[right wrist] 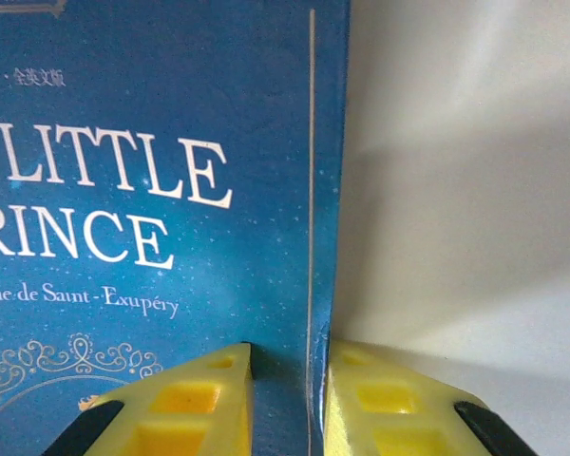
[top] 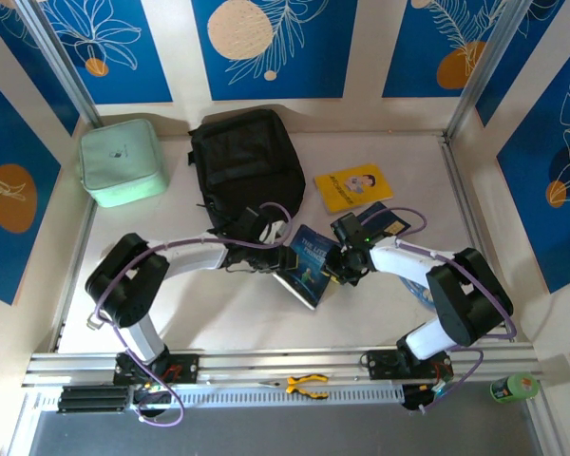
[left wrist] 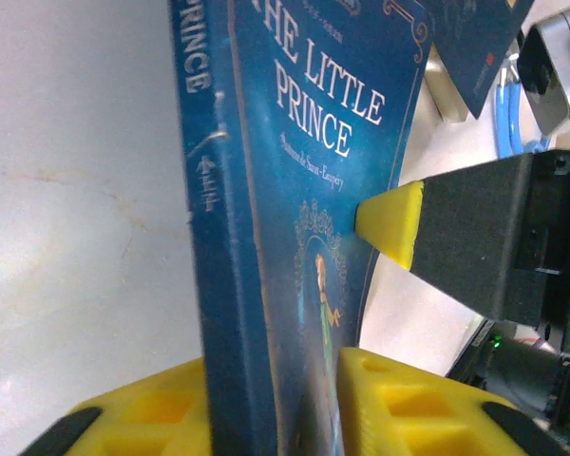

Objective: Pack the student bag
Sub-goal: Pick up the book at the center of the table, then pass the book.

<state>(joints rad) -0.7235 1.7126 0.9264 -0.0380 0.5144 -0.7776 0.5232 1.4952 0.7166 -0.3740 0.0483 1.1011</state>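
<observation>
Tabletop (top: 218, 318) pale, blue leaf-print panels (top: 313, 57) around; left end effector (left wrist: 275, 389) and right end effector (right wrist: 287, 370) apparently clamp book (right wrist: 123, 190)

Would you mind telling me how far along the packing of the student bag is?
Nothing visibly packed yet. In hand: the Little Prince book is gripped by both the left gripper and right gripper, near the student bag. Left: getting it in, then probably the yellow book and dark book lying outside it.
</observation>
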